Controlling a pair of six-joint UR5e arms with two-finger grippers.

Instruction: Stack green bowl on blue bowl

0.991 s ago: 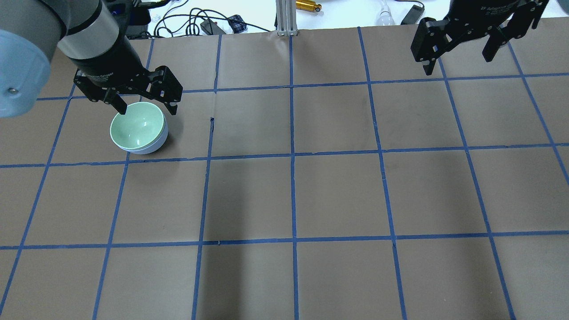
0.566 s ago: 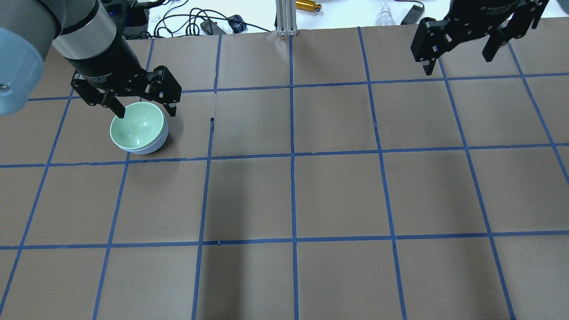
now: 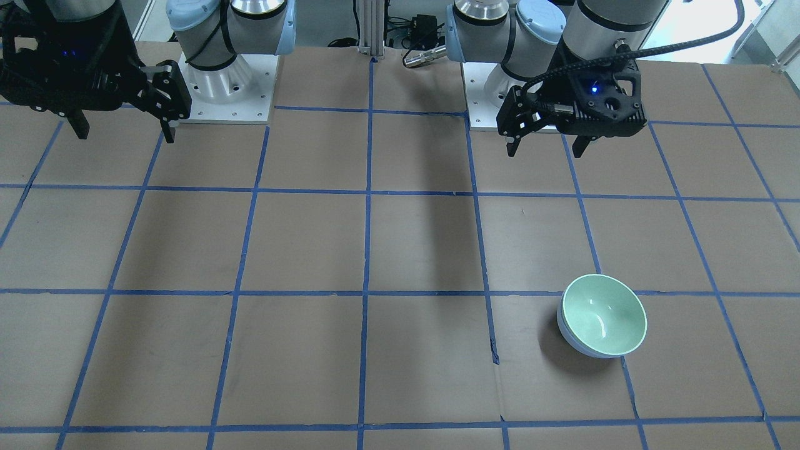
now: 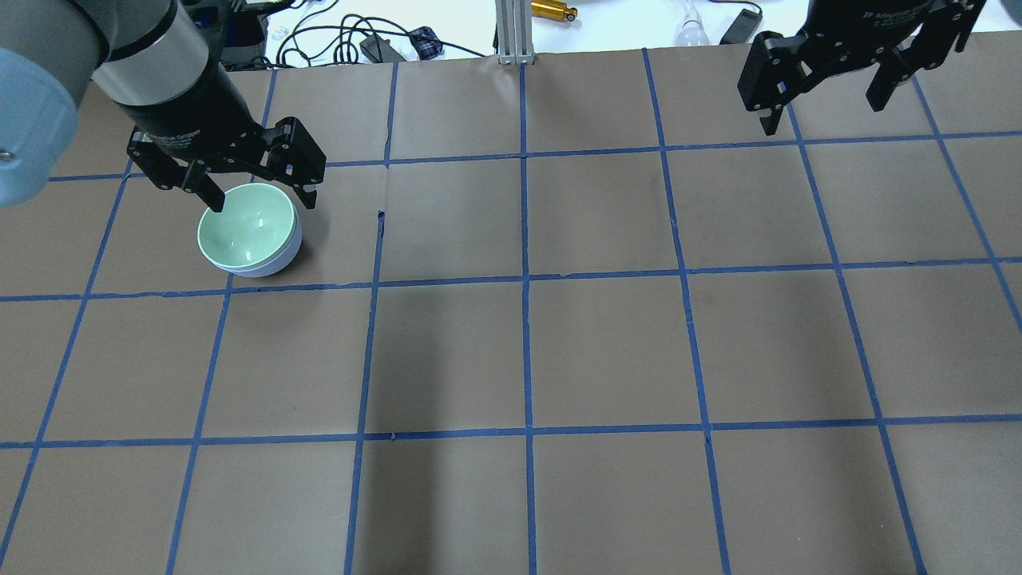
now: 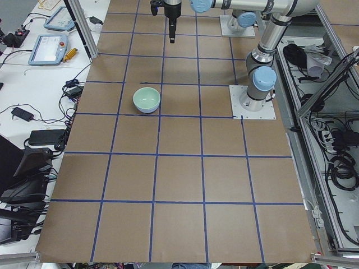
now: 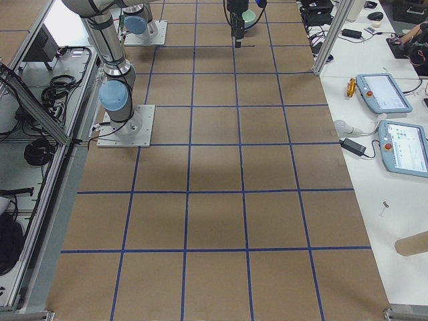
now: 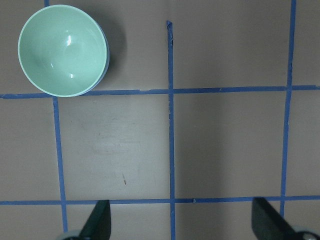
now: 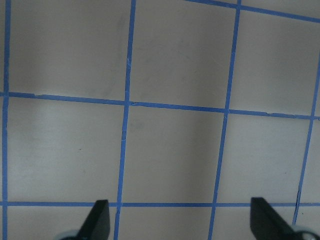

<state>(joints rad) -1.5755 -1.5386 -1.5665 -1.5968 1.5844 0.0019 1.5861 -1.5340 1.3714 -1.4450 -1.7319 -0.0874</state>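
Note:
The mint-green bowl (image 4: 247,226) sits nested inside the pale blue bowl (image 4: 273,263) on the brown table at the left rear. Only a strip of the blue bowl shows under the green rim. The front view shows the green bowl (image 3: 603,312) inside the blue bowl (image 3: 576,342). So does the left wrist view, with the green bowl (image 7: 62,50) and a sliver of the blue bowl (image 7: 106,56). My left gripper (image 4: 262,200) is open and empty, raised above the table beside the bowls (image 3: 544,150). My right gripper (image 4: 824,112) is open and empty, high over the far right (image 3: 125,132).
Blue tape lines divide the brown paper table (image 4: 607,351) into squares. Cables and small devices (image 4: 375,44) lie beyond the table's far edge. An aluminium post (image 4: 515,32) stands at the far middle edge. The arm bases (image 3: 219,81) are on the robot's side.
My left gripper has stayed in essentially the same place. The bowls and the right arm have not moved.

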